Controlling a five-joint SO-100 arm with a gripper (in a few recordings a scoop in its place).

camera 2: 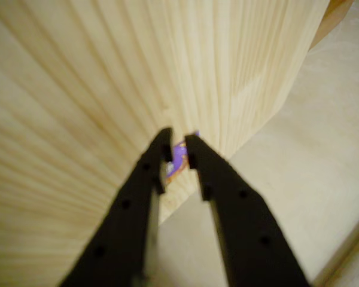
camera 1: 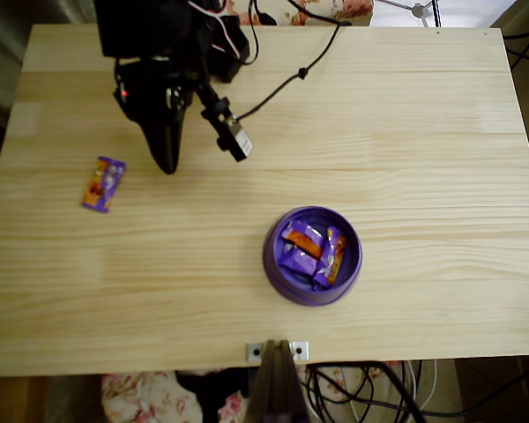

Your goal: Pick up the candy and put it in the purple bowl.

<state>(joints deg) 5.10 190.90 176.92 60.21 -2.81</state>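
Overhead view: claw (camera 1: 166,163) near candy (camera 1: 103,183), seemingly barely parted.

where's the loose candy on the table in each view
Overhead view: the candy lies alone on the wooden table at the left, just left of the gripper.
Wrist view: the candy peeks through the gap between the fingers.
Shared landmark: the table's pale wood grain.

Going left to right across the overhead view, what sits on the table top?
The loose candy near the left edge → the black gripper hanging over the table just to its right, nothing between its fingertips → the purple bowl right of centre, with several candies of the same kind inside it.
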